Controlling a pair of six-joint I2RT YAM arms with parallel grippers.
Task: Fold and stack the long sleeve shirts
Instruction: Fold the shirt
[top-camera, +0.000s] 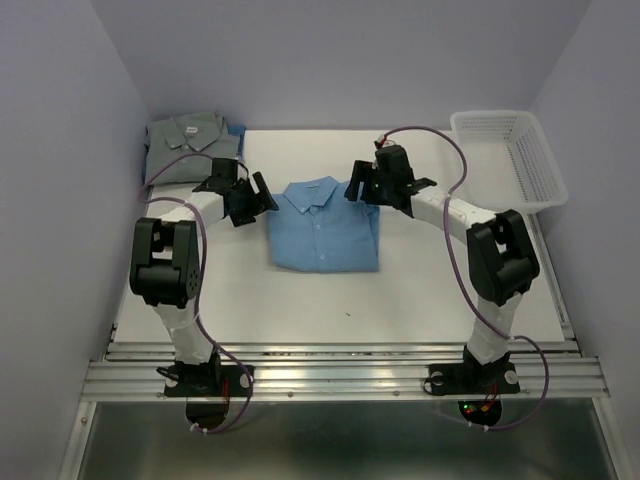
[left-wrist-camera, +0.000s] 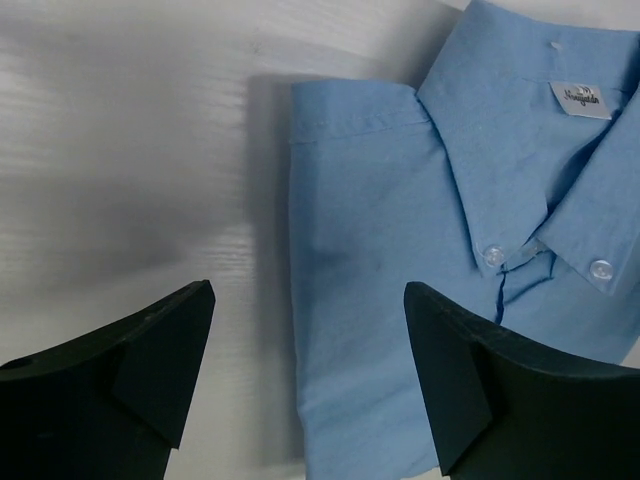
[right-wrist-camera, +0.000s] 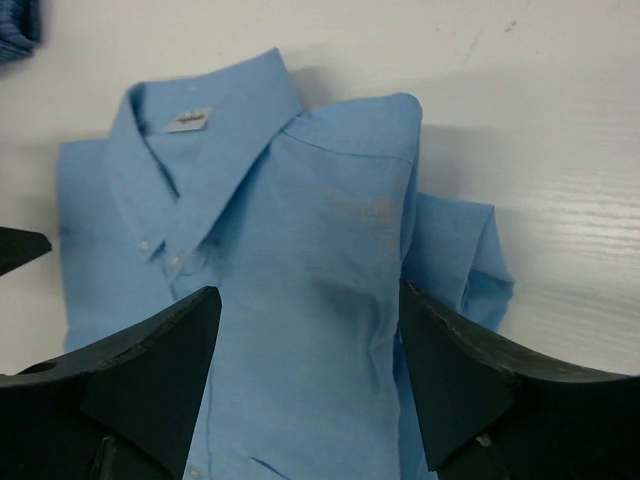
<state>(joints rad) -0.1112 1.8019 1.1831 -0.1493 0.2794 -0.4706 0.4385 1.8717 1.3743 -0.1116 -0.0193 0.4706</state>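
Note:
One of the long sleeve shirts, the light blue one (top-camera: 325, 225), lies folded flat mid-table, collar toward the back. The grey-green shirt (top-camera: 190, 145) lies folded at the back left corner. My left gripper (top-camera: 262, 197) is open at the blue shirt's upper left edge. In the left wrist view that gripper (left-wrist-camera: 308, 300) straddles the folded edge of the shirt (left-wrist-camera: 420, 250) with nothing held. My right gripper (top-camera: 362, 190) is open over the upper right corner. In the right wrist view the gripper (right-wrist-camera: 310, 295) hovers above the shirt (right-wrist-camera: 300, 200), holding nothing. A folded sleeve (right-wrist-camera: 460, 260) bulges out on the right side.
A white mesh basket (top-camera: 510, 155) stands at the back right corner, partly off the white table (top-camera: 330, 300). A darker blue cloth (top-camera: 237, 130) peeks from beside the grey-green shirt. Walls close in at the back and both sides.

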